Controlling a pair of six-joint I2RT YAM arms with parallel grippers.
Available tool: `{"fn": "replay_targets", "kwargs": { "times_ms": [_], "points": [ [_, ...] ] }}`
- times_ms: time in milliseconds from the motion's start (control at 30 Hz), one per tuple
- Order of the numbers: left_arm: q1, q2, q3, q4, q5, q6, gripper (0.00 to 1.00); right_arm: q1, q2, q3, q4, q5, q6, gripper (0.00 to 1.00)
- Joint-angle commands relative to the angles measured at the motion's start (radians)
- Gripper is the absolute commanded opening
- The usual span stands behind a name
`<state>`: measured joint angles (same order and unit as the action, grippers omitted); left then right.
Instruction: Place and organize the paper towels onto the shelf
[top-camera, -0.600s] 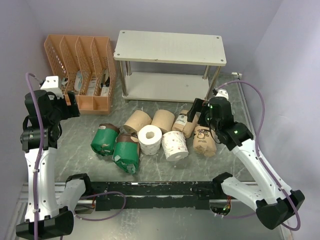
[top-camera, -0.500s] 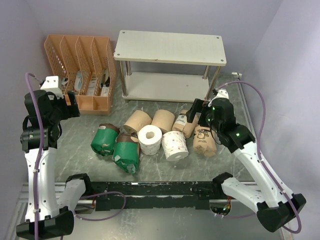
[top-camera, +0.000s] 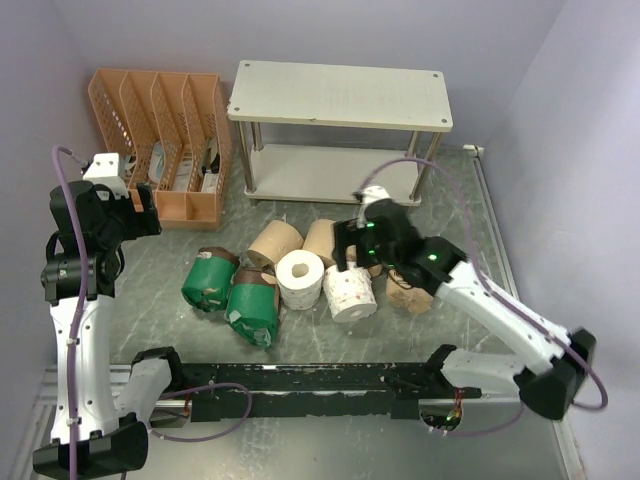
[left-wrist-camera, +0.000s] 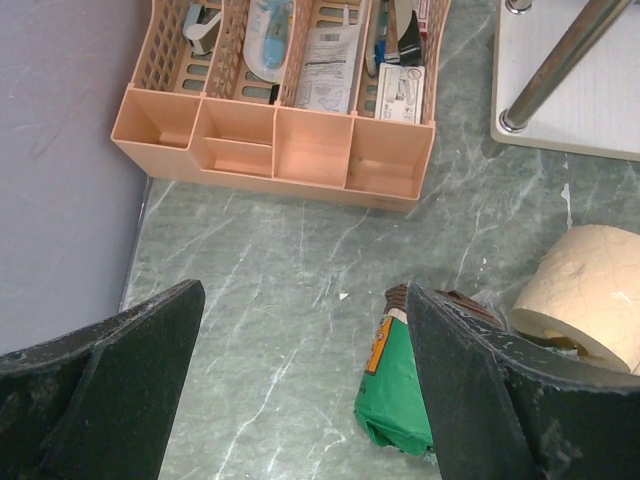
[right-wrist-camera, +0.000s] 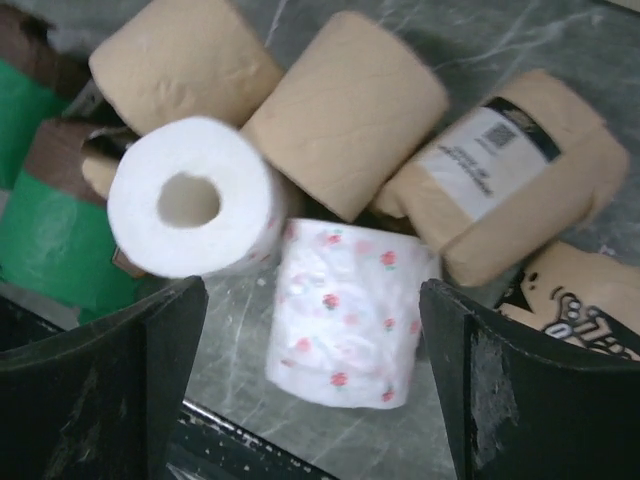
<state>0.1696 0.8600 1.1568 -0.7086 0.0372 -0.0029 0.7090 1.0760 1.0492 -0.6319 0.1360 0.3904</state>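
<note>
Paper towels (top-camera: 300, 278) cluster before shelf (top-camera: 340, 95) near organizer (top-camera: 160, 110); left fingers (left-wrist-camera: 110, 390), right fingers (right-wrist-camera: 100, 380) spread.

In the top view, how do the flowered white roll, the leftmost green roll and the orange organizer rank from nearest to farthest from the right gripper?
Measured from the right gripper:
1. flowered white roll, right beside it on the near side.
2. leftmost green roll, well off to the left, at the end of the pile.
3. orange organizer, at the back left.
</note>
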Motion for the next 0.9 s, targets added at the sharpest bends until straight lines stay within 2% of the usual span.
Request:
{"fn": "replay_targets", "kwargs": {
  "times_ms": [0, 100, 300, 600, 867],
  "points": [
    [0.014, -0.012, -0.005, 0.005, 0.070, 0.015, 0.94, 0.259, 0.162, 0.129, -0.117, 0.249, -0.027, 0.85],
    [0.014, -0.016, -0.003, -0.002, 0.097, 0.020, 0.94, 0.361, 0.242, 0.136, -0.130, 0.306, -0.023, 0.79],
    [0.014, -0.033, -0.032, 0.007, 0.085, 0.030, 0.94, 0.468, 0.266, 0.084, -0.042, 0.225, -0.007, 0.74],
    [0.014, -0.039, -0.042, 0.014, 0.104, 0.033, 0.94, 0.579, 0.368, 0.114, -0.031, 0.307, -0.016, 0.83],
    [0.013, -0.043, -0.042, 0.009, 0.106, 0.036, 0.94, 0.588, 0.493, 0.228, -0.118, 0.460, -0.053, 0.86]
  ]
}}
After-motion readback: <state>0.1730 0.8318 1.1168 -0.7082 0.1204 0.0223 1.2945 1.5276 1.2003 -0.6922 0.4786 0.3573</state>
